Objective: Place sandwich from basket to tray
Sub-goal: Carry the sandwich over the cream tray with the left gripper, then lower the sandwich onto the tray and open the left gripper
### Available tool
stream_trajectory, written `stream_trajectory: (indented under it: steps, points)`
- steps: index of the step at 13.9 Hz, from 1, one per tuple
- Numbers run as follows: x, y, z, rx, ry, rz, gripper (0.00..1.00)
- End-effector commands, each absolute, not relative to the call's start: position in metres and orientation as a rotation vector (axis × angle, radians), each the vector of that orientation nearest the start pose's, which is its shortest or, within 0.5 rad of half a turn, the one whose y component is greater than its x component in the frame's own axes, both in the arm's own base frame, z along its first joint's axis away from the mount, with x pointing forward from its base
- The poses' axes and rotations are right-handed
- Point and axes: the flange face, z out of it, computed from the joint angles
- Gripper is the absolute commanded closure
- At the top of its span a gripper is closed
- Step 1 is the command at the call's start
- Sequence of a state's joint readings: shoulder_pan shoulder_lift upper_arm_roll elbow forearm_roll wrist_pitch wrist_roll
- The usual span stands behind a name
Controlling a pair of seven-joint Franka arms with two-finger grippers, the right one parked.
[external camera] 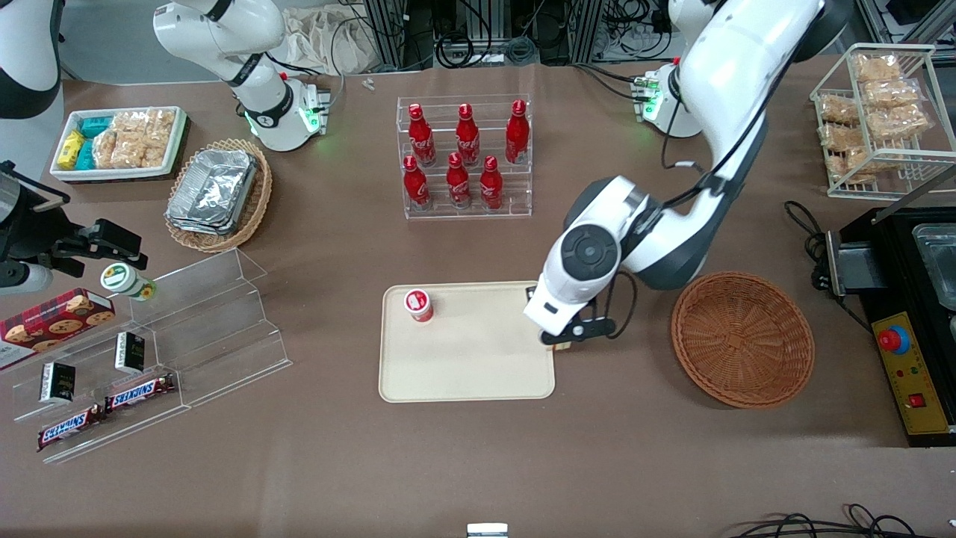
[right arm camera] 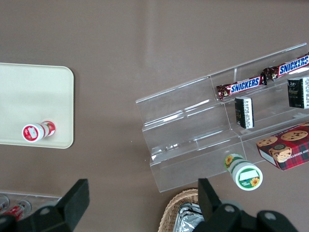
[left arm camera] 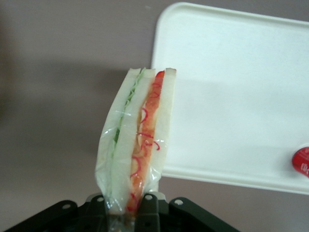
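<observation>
Surface [external camera: 314, 463] of matte brown covering fills the scene, with cables and metal frames along the room's edge farther from the front camera. The end effector [left arm camera: 126, 205] hangs over the edge of the flat cream-beige rectangular plastic tray [external camera: 463, 366] that faces the working arm's end, its fingers clamped on the lower end of the plastic-wrapped triangular sandwich of pale bread with green and red filling [left arm camera: 137, 145]. In the wrist view the sandwich stands out from the fingers with its cut edge toward the camera, partly over the brown covering and partly over the tray's rim. In the front view the arm's white wrist hides the sandwich almost wholly.

The round reddish-brown woven wicker basket [external camera: 743, 340] sits near the end effector, toward the working arm's end of the surface, with nothing in it. On the tray, toward the parked arm's end from the end effector, lies a small red-and-white capped bottle [external camera: 419, 305]. Farther from the front camera than the end effector stands a clear acrylic rack of red cola bottles [external camera: 464, 153].
</observation>
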State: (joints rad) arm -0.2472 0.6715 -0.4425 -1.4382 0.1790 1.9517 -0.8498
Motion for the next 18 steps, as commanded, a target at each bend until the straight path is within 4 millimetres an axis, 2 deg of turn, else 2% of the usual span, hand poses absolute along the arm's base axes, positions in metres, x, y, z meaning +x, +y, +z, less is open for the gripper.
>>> stream_trajectory:
  steps: [1, 3, 4, 6, 9, 10, 11, 12, 15, 16, 17, 18]
  points:
    - [0.589, -0.414, 0.303, -3.160, -0.245, 0.147, 1.00]
    - [0.588, -0.417, 0.278, -3.139, -0.244, 0.163, 1.00]
    - [0.587, -0.425, 0.269, -3.143, -0.231, 0.143, 1.00]
    - [0.589, -0.430, 0.252, -3.146, -0.241, 0.101, 1.00]
    - [0.590, -0.432, 0.244, -3.155, -0.246, 0.079, 1.00]
    - [0.592, -0.433, 0.243, -3.159, -0.250, 0.076, 0.97]
    - [0.593, -0.433, 0.244, -3.161, -0.254, 0.073, 0.65]
    - [0.593, -0.433, 0.245, -3.159, -0.255, 0.073, 0.55]
    - [0.594, -0.432, 0.248, -3.161, -0.261, 0.067, 0.43]
    - [0.596, -0.430, 0.249, -3.164, -0.280, 0.073, 0.19]
    - [0.597, -0.429, 0.254, -3.164, -0.281, 0.060, 0.00]
    - [0.597, -0.429, 0.257, -3.161, -0.283, 0.059, 0.00]
